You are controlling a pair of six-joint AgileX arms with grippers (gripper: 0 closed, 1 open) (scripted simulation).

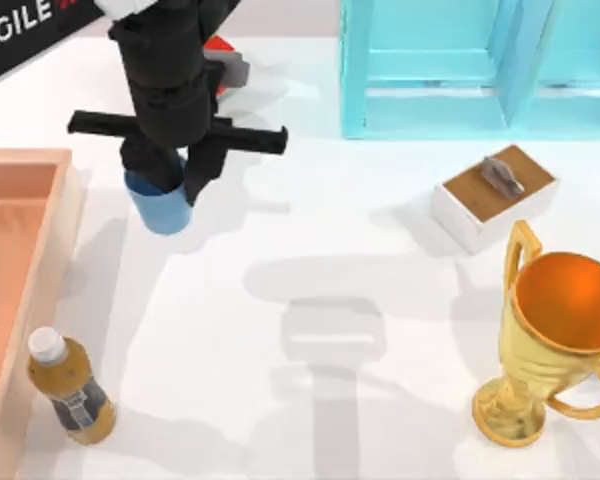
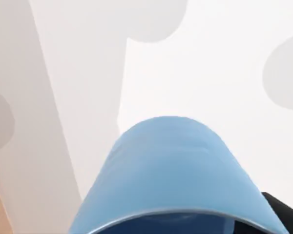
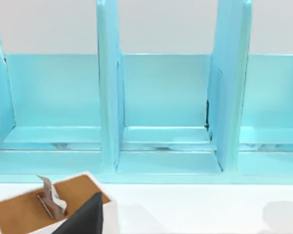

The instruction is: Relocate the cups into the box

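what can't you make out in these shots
- Blue cup, top view: the left tool and arm cover its rim, so the grip itself is hidden.
- Blue cup, left wrist view: cut off by the edge.
- Wooden box, top view: cut off by the left edge, so most of its floor is unseen.
- Right tool, right wrist view: just a dark tip at the edge.

Gold trophy, bottle, white tissue box, turquoise cabinet.

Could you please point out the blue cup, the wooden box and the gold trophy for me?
blue cup [image 1: 160,210], top view, its lower side wall.
wooden box [image 1: 62,210], top view, its right wall.
gold trophy [image 1: 565,300], top view, inside its bowl.
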